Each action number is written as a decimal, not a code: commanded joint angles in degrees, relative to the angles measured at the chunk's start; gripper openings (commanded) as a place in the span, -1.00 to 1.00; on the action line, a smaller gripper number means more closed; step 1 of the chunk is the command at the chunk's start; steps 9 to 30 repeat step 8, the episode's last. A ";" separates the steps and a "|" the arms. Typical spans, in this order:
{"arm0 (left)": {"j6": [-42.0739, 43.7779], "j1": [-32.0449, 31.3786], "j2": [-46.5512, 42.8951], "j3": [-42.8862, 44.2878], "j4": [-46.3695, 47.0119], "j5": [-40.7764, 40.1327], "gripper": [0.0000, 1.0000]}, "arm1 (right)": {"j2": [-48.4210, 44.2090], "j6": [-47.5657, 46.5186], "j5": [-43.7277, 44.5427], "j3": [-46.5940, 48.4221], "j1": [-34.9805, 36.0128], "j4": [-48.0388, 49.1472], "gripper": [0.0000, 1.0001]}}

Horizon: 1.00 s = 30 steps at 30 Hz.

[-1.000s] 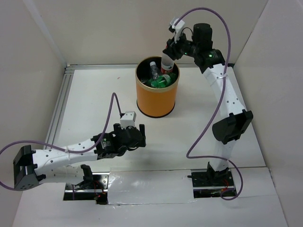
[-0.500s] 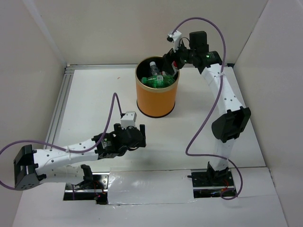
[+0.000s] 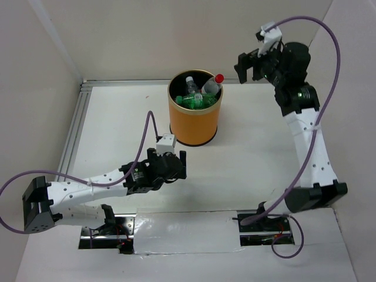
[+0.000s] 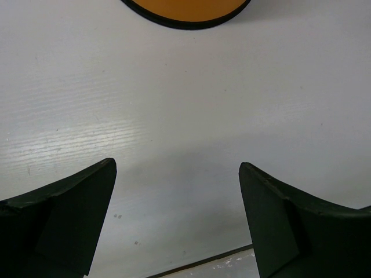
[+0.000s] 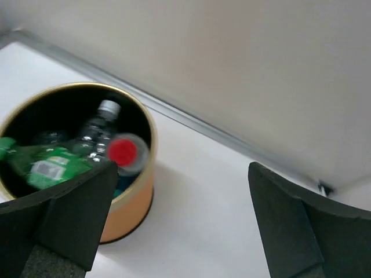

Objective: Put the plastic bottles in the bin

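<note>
The orange bin [image 3: 194, 124] with its gold rim stands at the back middle of the table. Inside it lie several plastic bottles: a green one [image 3: 191, 101], a clear one [image 3: 191, 84], and a red-capped one [image 3: 214, 83] leaning on the right rim. My right gripper [image 3: 247, 66] hangs open and empty, above and to the right of the bin. Its wrist view shows the bin [image 5: 137, 200], the red cap [image 5: 123, 152] and the green bottle [image 5: 46, 167] at lower left. My left gripper [image 3: 179, 165] is open and empty, low over the table in front of the bin [image 4: 185, 8].
White walls close in the table on the left, back and right. An aluminium rail [image 3: 75, 126] runs along the left edge and the back. A taped strip [image 3: 182, 232] marks the near edge between the arm bases.
My right gripper opened, left the red-capped bottle in the bin, then drew up and to the right. The left arm moved a little right and towards the bin.
</note>
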 commanded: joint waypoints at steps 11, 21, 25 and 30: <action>7.86 4.02 -6.79 -0.88 4.95 -2.14 0.99 | -23.25 7.25 26.30 -42.72 -5.12 5.79 1.00; 7.86 4.02 -6.79 -0.88 4.95 -2.14 0.99 | -23.25 7.25 26.30 -42.72 -5.12 5.79 1.00; 7.86 4.02 -6.79 -0.88 4.95 -2.14 0.99 | -23.25 7.25 26.30 -42.72 -5.12 5.79 1.00; 7.86 4.02 -6.79 -0.88 4.95 -2.14 0.99 | -23.25 7.25 26.30 -42.72 -5.12 5.79 1.00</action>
